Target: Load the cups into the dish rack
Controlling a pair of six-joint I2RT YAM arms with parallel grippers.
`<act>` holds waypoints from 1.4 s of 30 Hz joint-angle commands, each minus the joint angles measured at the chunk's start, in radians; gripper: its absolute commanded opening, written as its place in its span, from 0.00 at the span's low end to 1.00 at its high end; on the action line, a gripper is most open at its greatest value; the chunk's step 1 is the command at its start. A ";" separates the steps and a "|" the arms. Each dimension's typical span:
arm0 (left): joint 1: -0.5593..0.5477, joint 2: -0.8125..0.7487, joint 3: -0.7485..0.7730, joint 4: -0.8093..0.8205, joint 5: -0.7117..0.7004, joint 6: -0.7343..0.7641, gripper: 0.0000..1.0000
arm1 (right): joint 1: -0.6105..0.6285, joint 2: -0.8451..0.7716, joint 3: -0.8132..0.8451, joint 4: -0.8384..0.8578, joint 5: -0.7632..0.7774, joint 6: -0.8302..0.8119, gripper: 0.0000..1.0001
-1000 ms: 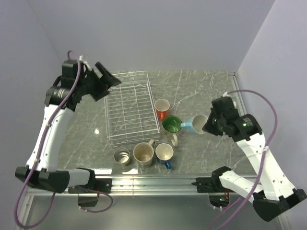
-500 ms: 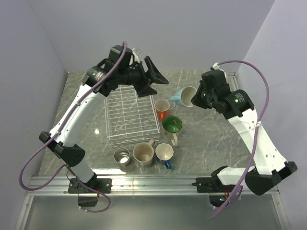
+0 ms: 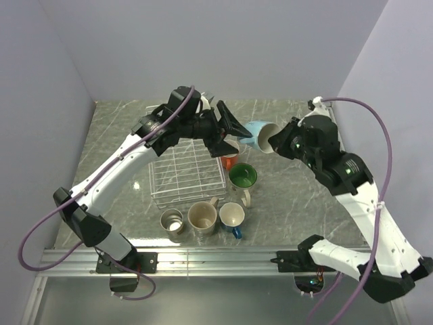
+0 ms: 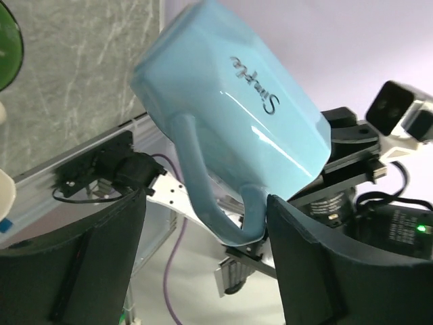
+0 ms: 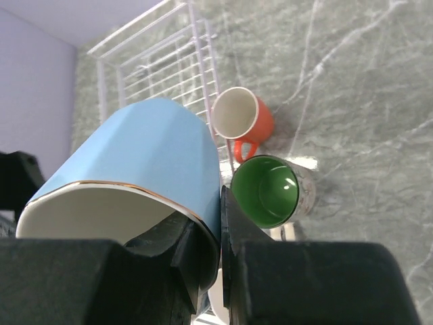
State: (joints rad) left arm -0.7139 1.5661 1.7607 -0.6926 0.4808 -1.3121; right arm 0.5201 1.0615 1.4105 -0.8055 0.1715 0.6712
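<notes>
My right gripper (image 3: 274, 143) is shut on the rim of the light blue mug (image 3: 256, 132) and holds it on its side in the air, just right of the dish rack (image 3: 186, 162). One finger is inside the mug (image 5: 142, 149), the other outside. My left gripper (image 3: 233, 128) is open, its fingers either side of the mug's handle (image 4: 203, 196). The orange mug (image 3: 229, 160) and the green-inside mug (image 3: 242, 177) stand right of the rack. The steel mug (image 3: 172, 221), beige mug (image 3: 202, 217) and dark blue mug (image 3: 232, 216) stand in front of it.
The wire rack holds no mugs and lies left of centre on the marbled table (image 3: 298, 196). Purple walls close in the left, back and right. The left arm reaches across above the rack. A metal rail (image 3: 216, 256) runs along the near edge.
My right gripper lifted the light blue mug off the table and carried it back and left. My left arm swung from the far left across the rack to the mug's handle.
</notes>
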 commanded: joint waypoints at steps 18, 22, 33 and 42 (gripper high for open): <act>0.008 -0.089 -0.092 0.283 0.045 -0.223 0.11 | 0.113 -0.158 -0.139 0.381 0.138 0.033 0.00; 0.008 -0.083 -0.083 0.292 0.062 -0.231 0.11 | 0.142 -0.161 -0.157 0.384 0.207 0.045 0.00; 0.008 -0.086 -0.087 0.393 0.110 -0.305 0.32 | 0.224 -0.118 -0.179 0.443 0.371 0.068 0.00; 0.008 -0.103 -0.124 0.452 0.119 -0.358 0.00 | 0.238 -0.098 -0.208 0.466 0.450 0.093 0.00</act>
State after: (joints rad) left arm -0.6781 1.4902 1.6257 -0.3542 0.4999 -1.5761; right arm 0.7441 0.9443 1.2152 -0.4351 0.5682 0.7231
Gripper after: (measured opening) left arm 0.283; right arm 0.191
